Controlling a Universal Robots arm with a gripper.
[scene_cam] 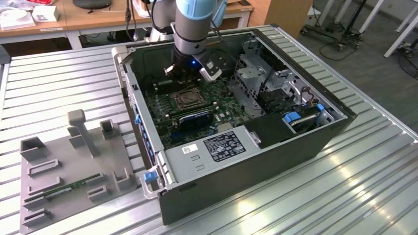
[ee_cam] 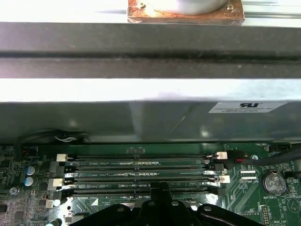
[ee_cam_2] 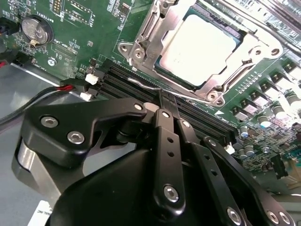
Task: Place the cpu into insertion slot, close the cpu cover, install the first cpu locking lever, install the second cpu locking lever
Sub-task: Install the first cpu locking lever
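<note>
The cpu (ee_cam_2: 197, 42) lies flat in the insertion slot (scene_cam: 185, 99), its pale metal face up. The silver cpu cover (ee_cam_2: 141, 49) lies down over it, framing its edges. A thin silver locking lever (ee_cam_2: 143, 86) runs along the slot's edge nearest my fingers. My gripper (ee_cam_2: 163, 98) is shut, its black tips pressed together over the dark memory slots, right at that lever's end; I cannot tell whether they touch it. In the first wrist view the gripper (ee_cam: 162, 189) points at the memory slots. In the exterior view the gripper (scene_cam: 188, 73) hangs inside the case just behind the slot.
Long memory slots (ee_cam: 141, 172) lie between my tips and the case wall (ee_cam: 141, 122). A coin battery (ee_cam_2: 36, 30) and a red-black cable (ee_cam_2: 70, 87) sit nearby. A drive cage (scene_cam: 261, 73) stands at the exterior view's right; a grey fixture (scene_cam: 72, 166) lies outside the case.
</note>
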